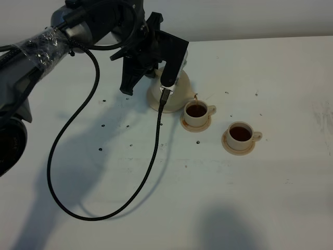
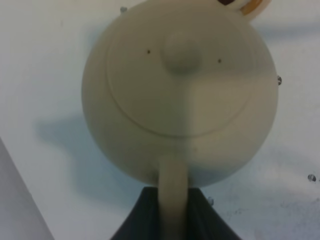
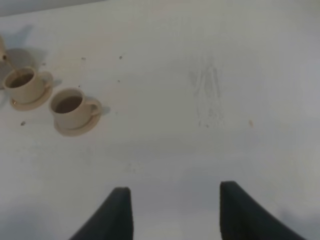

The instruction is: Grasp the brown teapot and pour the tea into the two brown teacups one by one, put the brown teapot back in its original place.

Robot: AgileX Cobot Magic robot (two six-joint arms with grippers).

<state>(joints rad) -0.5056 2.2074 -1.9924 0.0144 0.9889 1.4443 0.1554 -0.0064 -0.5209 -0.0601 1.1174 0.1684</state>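
The left gripper (image 2: pixel 172 220) pinches the loop handle of the teapot (image 2: pixel 180 90), its dark jaws pressed against either side of the handle in the left wrist view. Seen from the high camera, the teapot (image 1: pixel 174 94) is held tipped at the back of the white table (image 1: pixel 250 198), largely hidden under the left arm, with its spout side just beside the nearer cup (image 1: pixel 197 112). It is not yet back at rest on its wide plate; a pale rim shows at its base.

Both cups hold dark tea: the nearer cup on its saucer close to the pot, the second cup (image 1: pixel 241 134) a little apart to the right. Pouring is still under way, and the step in hand is the filling of the nearer cup.

The next move likely calls for settling the pot flat, then opening the jaws and lifting clear without dragging the handle or nudging the full cup beside it.

The right gripper (image 3: pixel 172 212) hovers over bare table, holding nothing; its fingers stand apart in the right wrist view.
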